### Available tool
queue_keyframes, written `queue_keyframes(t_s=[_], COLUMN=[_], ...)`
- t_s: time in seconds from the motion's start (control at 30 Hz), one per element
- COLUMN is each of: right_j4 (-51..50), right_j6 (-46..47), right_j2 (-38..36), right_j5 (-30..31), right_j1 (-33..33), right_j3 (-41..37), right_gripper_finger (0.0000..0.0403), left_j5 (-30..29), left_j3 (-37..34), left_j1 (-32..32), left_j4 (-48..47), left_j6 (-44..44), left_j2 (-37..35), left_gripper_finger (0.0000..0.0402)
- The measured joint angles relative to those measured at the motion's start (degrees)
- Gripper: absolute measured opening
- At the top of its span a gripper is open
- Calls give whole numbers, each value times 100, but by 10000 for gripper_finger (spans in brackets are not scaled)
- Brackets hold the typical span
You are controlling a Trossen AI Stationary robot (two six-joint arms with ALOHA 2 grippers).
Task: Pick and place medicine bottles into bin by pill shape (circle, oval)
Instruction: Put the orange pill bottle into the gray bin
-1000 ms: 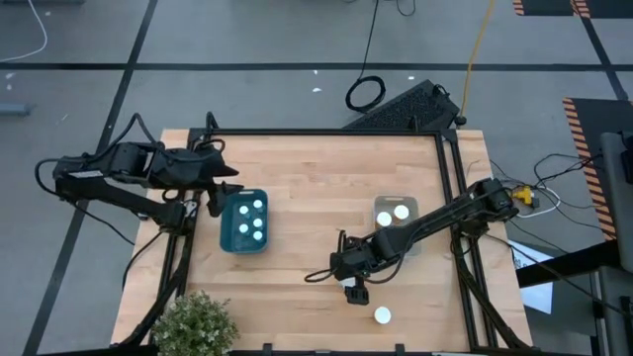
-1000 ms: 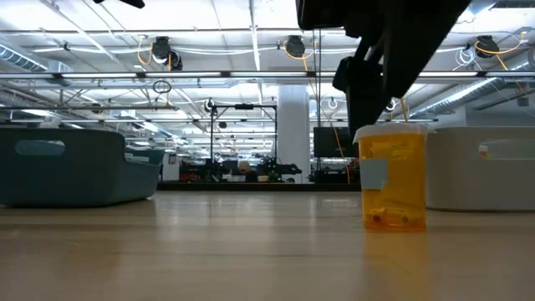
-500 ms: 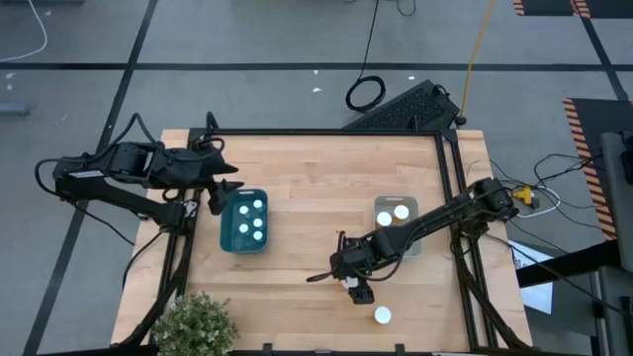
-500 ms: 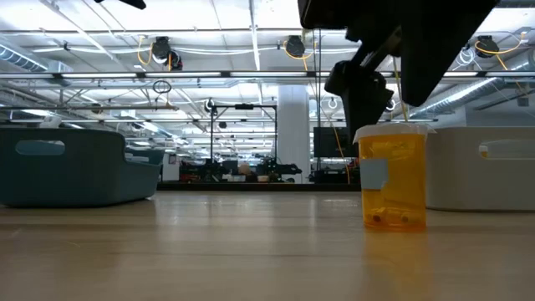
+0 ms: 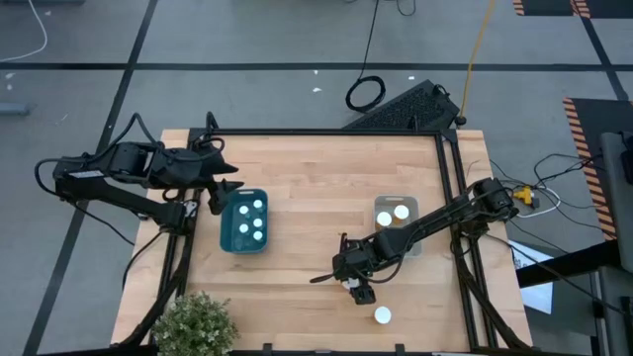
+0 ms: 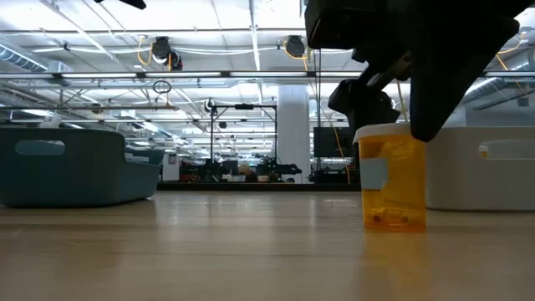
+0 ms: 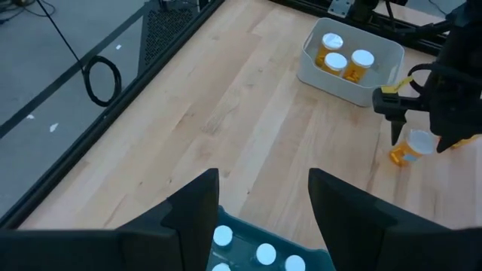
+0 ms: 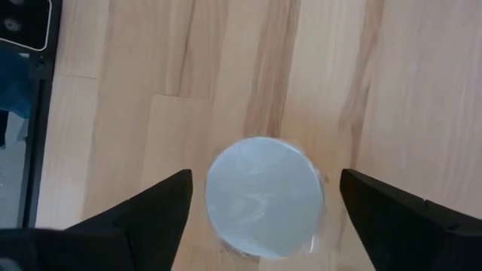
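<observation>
One amber medicine bottle [image 6: 392,176] with a white cap is seen standing upright on the bare wooden table [image 5: 307,188], near the front edge and forward of the white bin [image 5: 397,225]. The right gripper [image 8: 260,207] is held directly above it; its two fingers [image 8: 151,218] are spread wide apart, with the round cap framed between them in the right wrist view and touched by neither. In the low view the dark gripper body is seen hanging just over the cap.

Three white-capped amber bottles [image 7: 345,59] are held in the white bin on the table's right half. Several white caps [image 5: 251,220] are visible inside the blue bin [image 5: 225,232] on the left half.

The left gripper [image 7: 263,203] is parked over the table's left edge, just beside the blue bin, with its fingers apart and nothing between them.

A potted plant [image 5: 193,321] is placed at the front left corner of the table.
</observation>
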Motion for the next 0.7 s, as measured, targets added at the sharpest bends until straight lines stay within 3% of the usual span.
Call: queue_keyframes(t_s=[0.37,0.7], right_j4=[80,80], right_j6=[-279,-208], right_j2=[0,-6], right_j5=[171,171], right_j1=[-15,-15], right_j3=[-1,-2], right_gripper_finger=[255,211], left_j5=[-4,-4], left_j3=[0,0], left_j1=[0,0], left_j4=[2,3], left_j6=[10,42], left_j2=[0,-2], left_gripper_finger=[209,209])
